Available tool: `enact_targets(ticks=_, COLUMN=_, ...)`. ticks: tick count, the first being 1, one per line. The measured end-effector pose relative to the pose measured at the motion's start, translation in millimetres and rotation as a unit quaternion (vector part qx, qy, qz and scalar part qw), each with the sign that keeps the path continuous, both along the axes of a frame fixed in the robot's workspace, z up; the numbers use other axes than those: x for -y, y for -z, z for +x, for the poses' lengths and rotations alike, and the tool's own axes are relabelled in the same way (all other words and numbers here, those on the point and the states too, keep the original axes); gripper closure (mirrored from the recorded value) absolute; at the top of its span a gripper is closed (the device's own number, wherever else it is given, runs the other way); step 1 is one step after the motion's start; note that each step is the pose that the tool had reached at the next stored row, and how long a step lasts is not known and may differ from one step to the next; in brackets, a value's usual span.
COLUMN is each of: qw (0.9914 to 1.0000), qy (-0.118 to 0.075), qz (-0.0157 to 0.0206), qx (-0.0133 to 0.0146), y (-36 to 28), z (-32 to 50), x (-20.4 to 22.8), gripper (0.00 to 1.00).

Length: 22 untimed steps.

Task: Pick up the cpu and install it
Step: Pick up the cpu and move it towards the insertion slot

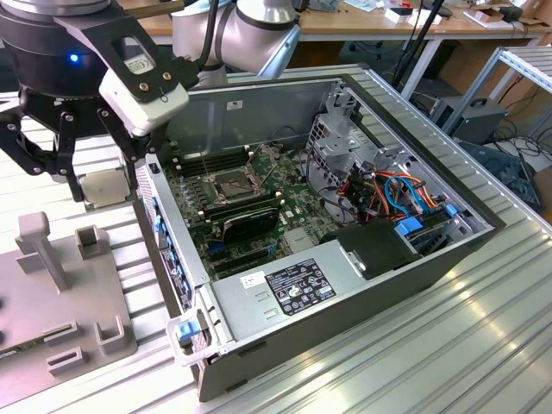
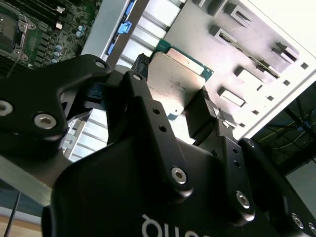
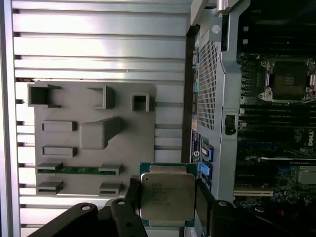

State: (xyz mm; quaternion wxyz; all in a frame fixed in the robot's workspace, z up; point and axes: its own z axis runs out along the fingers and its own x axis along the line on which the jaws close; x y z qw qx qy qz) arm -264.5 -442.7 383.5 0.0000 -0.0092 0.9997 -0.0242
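though the cpu (image 3: 167, 197) is gripped, it is not yet installed, so i judge the carry is in hand. on the bench (image 1: 466, 345), the open computer case (image 1: 362, 319) holds the green motherboard (image 1: 185, 190), its socket (image 3: 289, 81) open and seemingly empty. at 9 o'clock of the case in the exterior view, beside the grey fixture plate (image 3: 143, 133), the gripper (image 1: 105, 172) pinches the cpu by two opposite edges. seating calls for a level chip squared to the socket.
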Motion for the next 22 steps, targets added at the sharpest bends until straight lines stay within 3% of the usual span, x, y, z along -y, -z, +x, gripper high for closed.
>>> enact_targets(ticks=13, qw=1.0, qy=0.0, qz=0.0, qx=0.0, y=0.0, z=2.3, x=0.0, gripper=0.45)
enact_targets(ticks=22, qw=1.0, qy=0.0, qz=0.0, qx=0.0, y=0.0, z=11.7, x=0.0, gripper=0.45)
